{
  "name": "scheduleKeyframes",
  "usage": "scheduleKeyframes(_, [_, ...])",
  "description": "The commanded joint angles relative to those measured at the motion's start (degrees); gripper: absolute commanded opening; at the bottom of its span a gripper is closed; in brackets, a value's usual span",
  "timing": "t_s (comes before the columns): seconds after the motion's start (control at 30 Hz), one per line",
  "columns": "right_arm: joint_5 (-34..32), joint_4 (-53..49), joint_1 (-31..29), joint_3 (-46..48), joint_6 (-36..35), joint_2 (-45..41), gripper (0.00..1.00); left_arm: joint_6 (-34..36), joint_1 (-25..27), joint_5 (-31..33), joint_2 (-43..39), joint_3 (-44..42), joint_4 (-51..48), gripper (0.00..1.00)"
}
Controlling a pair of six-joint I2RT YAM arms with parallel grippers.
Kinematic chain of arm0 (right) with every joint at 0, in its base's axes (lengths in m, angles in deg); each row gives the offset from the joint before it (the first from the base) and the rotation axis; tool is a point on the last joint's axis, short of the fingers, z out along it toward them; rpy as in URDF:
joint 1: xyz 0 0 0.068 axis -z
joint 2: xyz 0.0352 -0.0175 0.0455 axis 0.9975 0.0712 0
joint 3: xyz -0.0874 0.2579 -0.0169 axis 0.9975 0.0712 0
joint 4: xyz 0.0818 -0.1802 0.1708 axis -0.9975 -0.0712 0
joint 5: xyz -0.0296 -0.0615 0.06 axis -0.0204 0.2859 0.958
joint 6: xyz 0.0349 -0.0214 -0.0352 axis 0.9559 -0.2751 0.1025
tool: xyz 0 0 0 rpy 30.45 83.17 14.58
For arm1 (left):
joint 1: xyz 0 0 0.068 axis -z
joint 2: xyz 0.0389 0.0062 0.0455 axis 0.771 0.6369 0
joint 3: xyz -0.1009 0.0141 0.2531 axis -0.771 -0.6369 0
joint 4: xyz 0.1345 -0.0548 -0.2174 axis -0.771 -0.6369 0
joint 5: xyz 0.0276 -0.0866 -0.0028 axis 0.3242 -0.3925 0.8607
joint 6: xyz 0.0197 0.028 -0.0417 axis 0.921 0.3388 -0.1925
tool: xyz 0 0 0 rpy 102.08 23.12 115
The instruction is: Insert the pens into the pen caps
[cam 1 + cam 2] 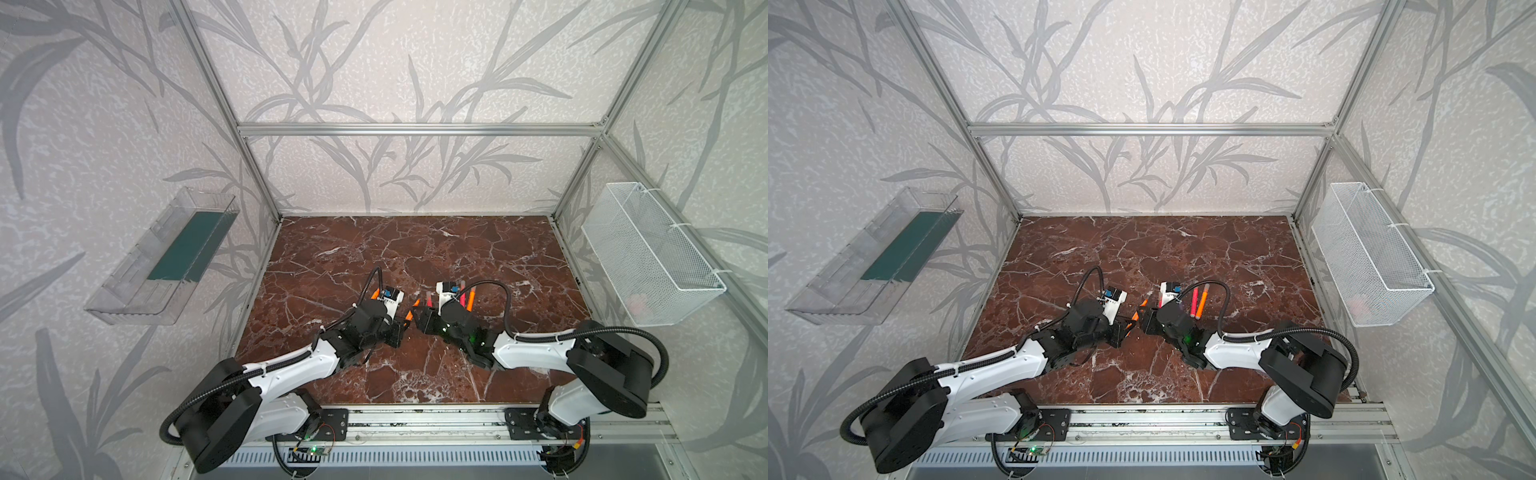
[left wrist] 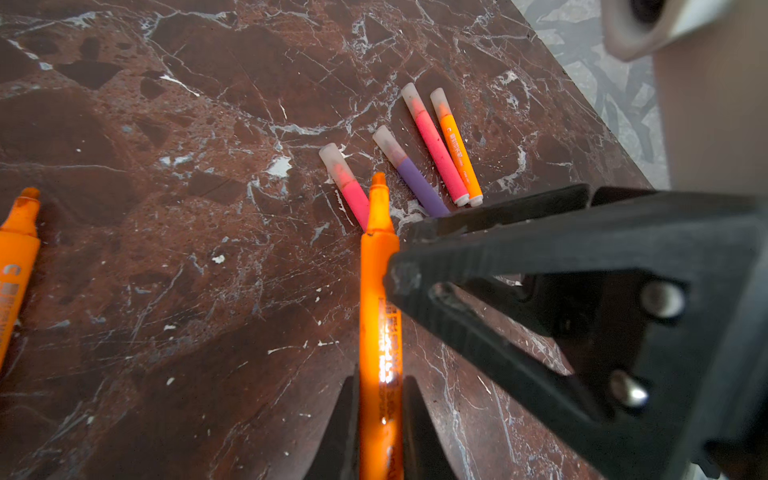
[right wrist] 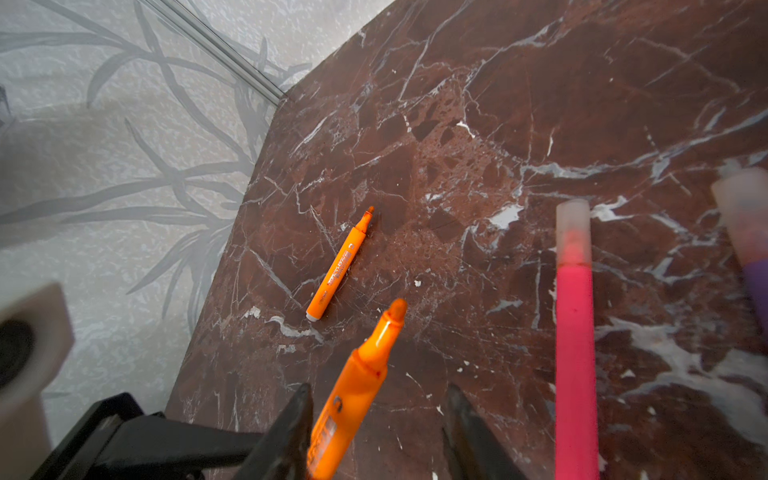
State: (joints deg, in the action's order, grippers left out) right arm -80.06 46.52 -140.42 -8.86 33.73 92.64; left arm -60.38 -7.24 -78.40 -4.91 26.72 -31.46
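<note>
- Nearest the arms' bases, the left gripper (image 2: 380,386) was clamped on the barrel of an orange pen (image 2: 380,291). It held the pen above the marble table (image 2: 166,232), bare tip pointing away from the wrist.
- The right gripper (image 3: 379,390) faced it from the opposite side with its jaws apart. The orange pen ran between them, close against one finger.
- On the left arm's side, a loose orange pen (image 3: 338,266) lay flat on the table, uncapped and well apart from the others.
- Just beyond the grippers four capped pens lay on the table: a pink pen (image 2: 355,198), a purple pen (image 2: 419,187), then a second pink pen (image 2: 440,162) and a capped orange pen (image 2: 457,158) touching side by side.
- Each of those four wore a translucent cap (image 2: 332,160) on the end pointing away from the arms.
- Farthest out, a clear tray (image 1: 124,286) hung on the left wall and a white mesh basket (image 1: 648,257) on the right wall.
</note>
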Motion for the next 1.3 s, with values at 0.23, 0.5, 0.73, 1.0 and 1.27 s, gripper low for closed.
scheduleKeyframes(0.23, [1.1,4.7,-0.3,-4.1,1.9,3.7,0.41,0.6,1.6,-2.1,-2.3,0.5,2.5,0.13])
scheduleKeyframes(0.5, [1.0,5.8,-0.3,-4.1,3.2,4.1,0.16,0.9,1.7,-1.4,-3.3,-0.1,2.6,0.15])
scheduleKeyframes(0.73, [1.2,7.6,-0.4,-2.9,4.6,3.8,0.05,0.9,2.0,-1.1,-1.7,-0.2,4.6,0.28])
scheduleKeyframes(1.0, [1.2,10.1,-1.3,-3.1,5.5,4.3,0.01,1.1,2.3,0.6,2.1,1.1,7.7,0.34])
scheduleKeyframes(1.27, [0.9,8.9,-2.2,-4.4,5.2,5.0,0.0,1.1,2.4,3.1,5.5,2.9,8.7,0.3])
